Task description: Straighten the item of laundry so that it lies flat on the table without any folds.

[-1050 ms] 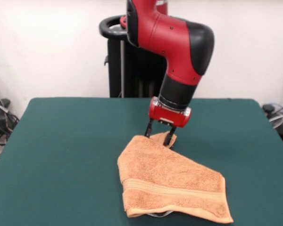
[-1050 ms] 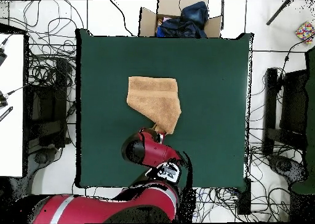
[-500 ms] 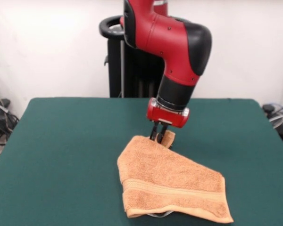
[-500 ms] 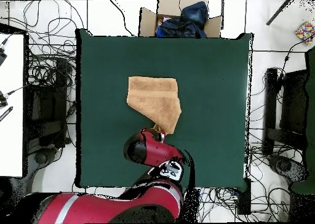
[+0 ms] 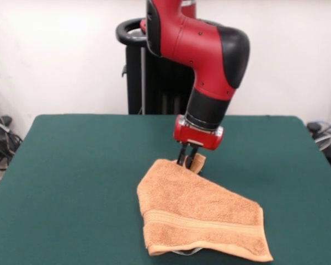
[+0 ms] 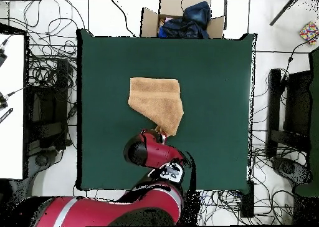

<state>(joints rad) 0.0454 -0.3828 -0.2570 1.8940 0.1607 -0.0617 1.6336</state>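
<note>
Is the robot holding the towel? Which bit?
Yes. The gripper is shut on the orange towel, pinching its far pointed corner, the one nearest the robot. The rest lies folded on the green table.

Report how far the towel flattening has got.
Done: the gripper has shut on the towel's far corner, the pointed end nearest the arm in the overhead view. In hand: that corner is pinched and slightly raised. Left: the towel is doubled over, a layered edge showing along its near side, so it needs pulling open and laying flat on the table.
</note>
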